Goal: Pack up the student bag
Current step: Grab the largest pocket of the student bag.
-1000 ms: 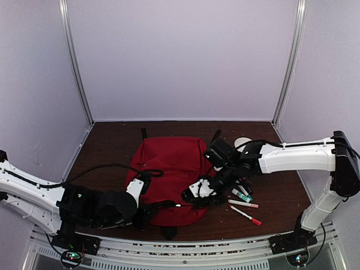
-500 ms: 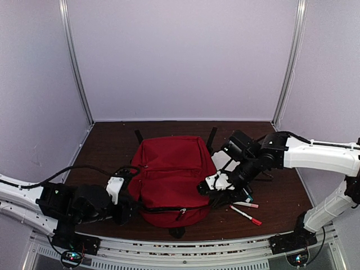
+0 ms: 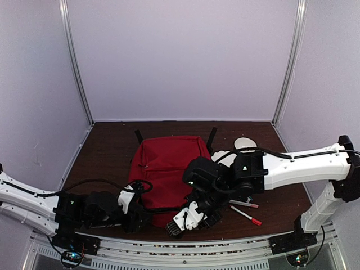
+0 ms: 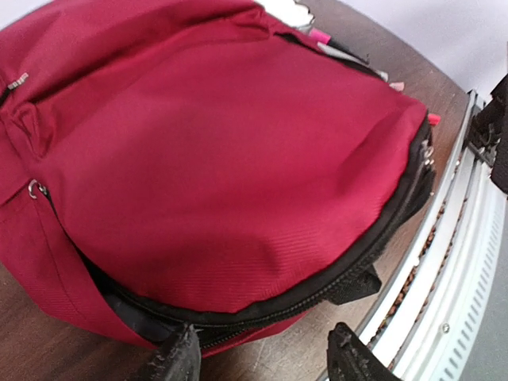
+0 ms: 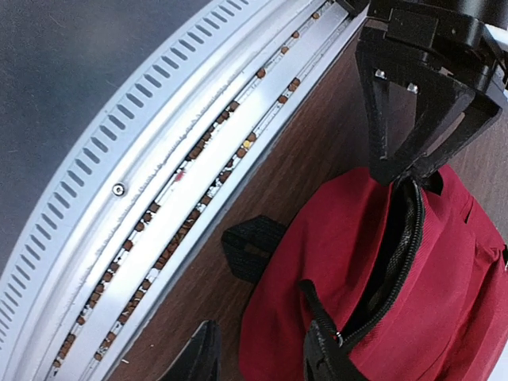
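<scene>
The red student bag point(image 3: 166, 163) lies flat in the middle of the table. Its black main zipper point(image 5: 397, 254) gapes along the near edge. My left gripper point(image 3: 145, 218) is at the bag's near-left corner. In the left wrist view point(image 4: 262, 361) its jaws are open, one fingertip point(image 4: 171, 361) against the black zipper band, the other over bare table. My right gripper point(image 3: 173, 228) is at the bag's near edge. In the right wrist view point(image 5: 262, 361) it is open, one fingertip point(image 5: 325, 357) touching a black zipper pull on the bag point(image 5: 381, 317). The bag also fills the left wrist view point(image 4: 222, 151).
Two markers point(image 3: 244, 215) point(image 3: 243, 203) lie on the table right of the bag, and a white round object point(image 3: 243, 142) sits at the back right. A black strap tab point(image 5: 254, 246) sticks out at the bag's near edge. The metal rail point(image 5: 151, 198) runs just in front.
My right arm has swung from the bag's right side down to its near edge. My left gripper is still at the near-left corner. The bag has shifted slightly.
</scene>
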